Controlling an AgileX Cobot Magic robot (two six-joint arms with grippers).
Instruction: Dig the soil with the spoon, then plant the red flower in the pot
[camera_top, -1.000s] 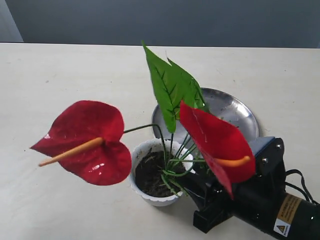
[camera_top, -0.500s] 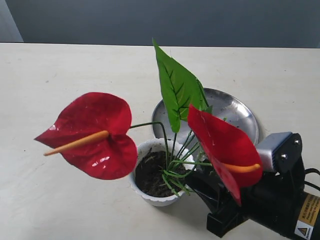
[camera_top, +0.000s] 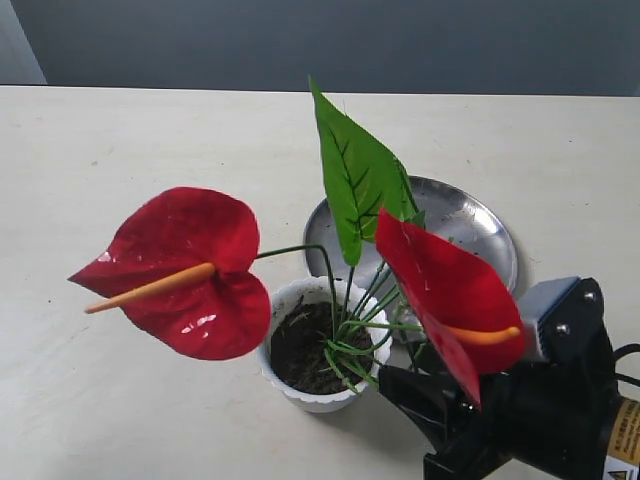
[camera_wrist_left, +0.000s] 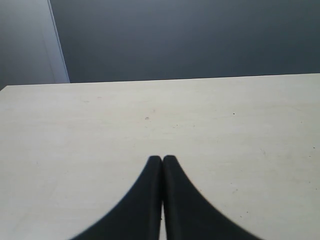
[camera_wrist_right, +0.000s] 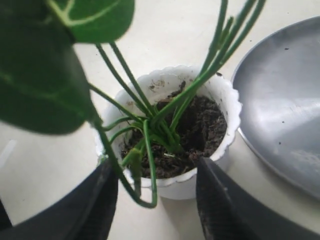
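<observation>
The red flower (camera_top: 185, 270) stands in the white pot (camera_top: 310, 400), its green stems (camera_wrist_right: 175, 107) rooted in the dark soil (camera_top: 300, 350). Two red blooms spread left and right, and a green leaf (camera_top: 355, 175) rises behind them. My right gripper (camera_top: 410, 385) sits just right of the pot. It is open (camera_wrist_right: 156, 175), with its fingers either side of the pot's near rim (camera_wrist_right: 227, 100) and clamping nothing. One stem loops over the rim between them. The soil (camera_wrist_right: 200, 125) fills the pot. My left gripper (camera_wrist_left: 162, 159) is shut over bare table. The spoon is out of view.
A wide shiny steel plate (camera_top: 460, 225) lies right behind the pot, almost touching it (camera_wrist_right: 285, 110). The right bloom (camera_top: 445, 290) overhangs my right gripper. The pale table (camera_top: 120, 140) stretches left and back to a dark wall.
My right gripper has drawn back from the pot toward the lower right, still open. The flower shifted slightly rightward at first, then stayed standing in the pot.
</observation>
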